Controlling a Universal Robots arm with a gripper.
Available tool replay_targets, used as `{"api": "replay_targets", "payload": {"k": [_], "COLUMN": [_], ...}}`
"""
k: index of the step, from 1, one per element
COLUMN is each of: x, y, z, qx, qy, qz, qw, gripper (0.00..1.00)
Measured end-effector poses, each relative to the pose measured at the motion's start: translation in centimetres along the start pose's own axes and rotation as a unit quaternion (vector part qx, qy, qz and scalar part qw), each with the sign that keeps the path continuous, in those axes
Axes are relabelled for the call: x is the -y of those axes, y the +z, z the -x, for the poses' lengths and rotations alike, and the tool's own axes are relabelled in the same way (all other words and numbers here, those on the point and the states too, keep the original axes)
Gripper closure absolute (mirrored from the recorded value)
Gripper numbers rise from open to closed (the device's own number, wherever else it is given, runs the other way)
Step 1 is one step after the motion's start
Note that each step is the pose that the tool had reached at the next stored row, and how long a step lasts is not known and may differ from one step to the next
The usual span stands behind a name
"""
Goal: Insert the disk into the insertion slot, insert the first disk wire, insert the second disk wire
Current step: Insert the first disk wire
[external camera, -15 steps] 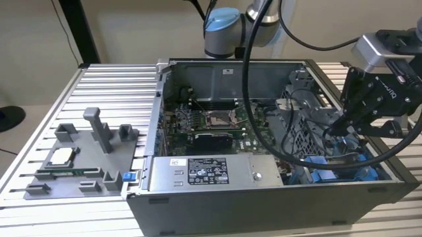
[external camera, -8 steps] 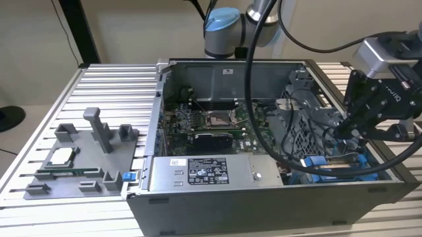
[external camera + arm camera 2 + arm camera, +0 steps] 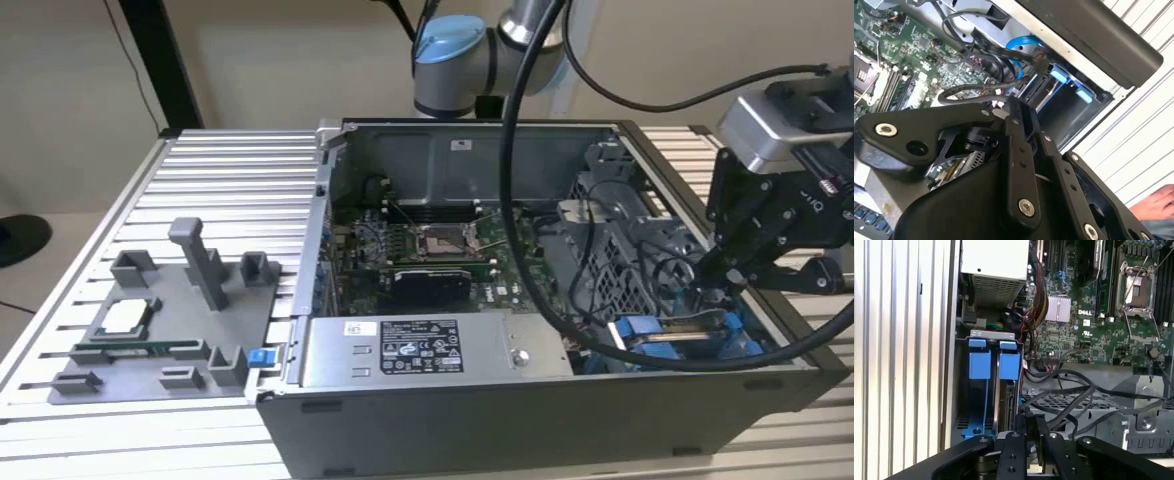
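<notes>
while the end effector (image 3: 718, 285) hangs over the corner of the open computer case (image 3: 534, 410) on the near side at the exterior view's right, its two black fingers (image 3: 1024, 432) stand drawn together with only a thin gap between them. black cables (image 3: 1079, 385) cross right at the fingertips in both wrist views, but i cannot tell whether one is pinched there.

just beyond the fingertips in the first wrist view sits the insertion slot (image 3: 962, 390), a grey metal bay with blue rails at its bottom and two bright blue tabs side by side at its mouth. the disk (image 3: 1009, 367) appears to stand on edge inside this bay, under the tab nearer the motherboard (image 3: 1104, 335), its dark body running down into the bay. the space under the other tab looks open down to the blue rails. in the exterior view the bay (image 3: 667, 340) lies in the near corner at that view's right, just below the end effector.

a perforated grey metal cage (image 3: 1054, 401) lies beside the bay with the black cables draped across it. the silver power-supply box (image 3: 414, 350) lies along the near wall of the case, to the exterior view's left of the bay. a light blue cable (image 3: 1021, 42) loops above the bay in the second wrist view, where a person's hand (image 3: 1156, 202) also rests on the slatted table (image 3: 1134, 130).

on the table at the exterior view's left stands a grey fixture (image 3: 174, 330) close beside the case.
</notes>
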State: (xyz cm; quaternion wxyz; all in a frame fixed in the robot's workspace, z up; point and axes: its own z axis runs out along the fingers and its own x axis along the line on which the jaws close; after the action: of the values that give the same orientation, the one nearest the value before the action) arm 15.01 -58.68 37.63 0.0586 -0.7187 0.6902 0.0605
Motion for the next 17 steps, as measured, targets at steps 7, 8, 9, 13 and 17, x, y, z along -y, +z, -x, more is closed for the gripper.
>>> {"api": "replay_targets", "payload": {"k": [7, 8, 9, 13, 17], "x": [-0.11, -0.13, -0.15, -0.18, -0.18], "y": [0.05, 0.18, 0.31, 0.76, 0.78], "z": [-0.29, -0.31, -0.33, -0.4, -0.38], "qx": [-0.0084, -0.0087, -0.0093, -0.0109, -0.0114], "qy": [-0.008, -0.008, -0.009, -0.009, -0.008], "qz": [-0.017, -0.0178, -0.0185, -0.0197, -0.0198], "qw": [0.9998, 0.9998, 0.9997, 0.9997, 0.9997], "gripper": [1.0, 1.0, 1.0, 1.0, 1.0]}}
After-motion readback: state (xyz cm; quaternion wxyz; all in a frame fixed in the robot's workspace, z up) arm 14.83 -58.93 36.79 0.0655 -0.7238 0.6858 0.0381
